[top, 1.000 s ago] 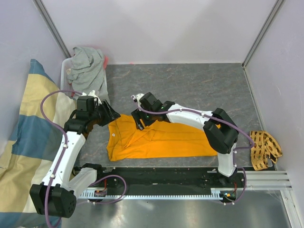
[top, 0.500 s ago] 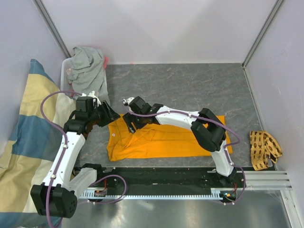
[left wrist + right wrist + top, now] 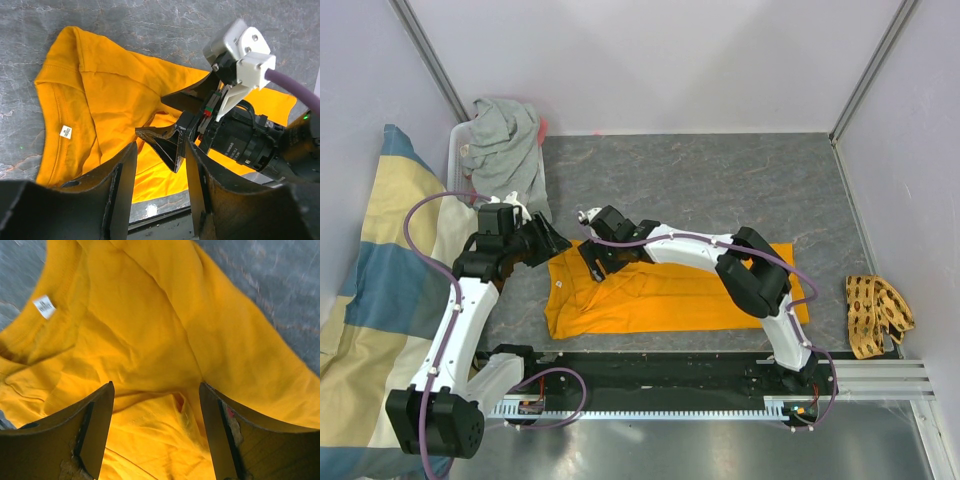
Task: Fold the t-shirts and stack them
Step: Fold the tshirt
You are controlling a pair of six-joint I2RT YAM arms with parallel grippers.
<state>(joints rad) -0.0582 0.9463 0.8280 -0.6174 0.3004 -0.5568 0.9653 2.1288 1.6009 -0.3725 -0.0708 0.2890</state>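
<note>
The orange t-shirt (image 3: pixel 660 300) lies rumpled along the near edge of the counter (image 3: pixel 720 180), collar leftward. The grey t-shirt (image 3: pixel 505 140) sits heaped at the far left corner. The right tool (image 3: pixel 155 390) hangs wide above the sleeve fold. The left tool (image 3: pixel 160 150), jaws apart and empty, is just beside it. Pinch the top layer only, then draw it flat.

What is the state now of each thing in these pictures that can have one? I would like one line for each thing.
orange t-shirt: lying on the table, creased, held by neither gripper.
grey t-shirt: crumpled in the bin at the back left, not folded.
left gripper: fingers apart, at the orange t-shirt's left edge, holding nothing.
right gripper: fingers apart, over the orange t-shirt near its collar, holding nothing.
</note>
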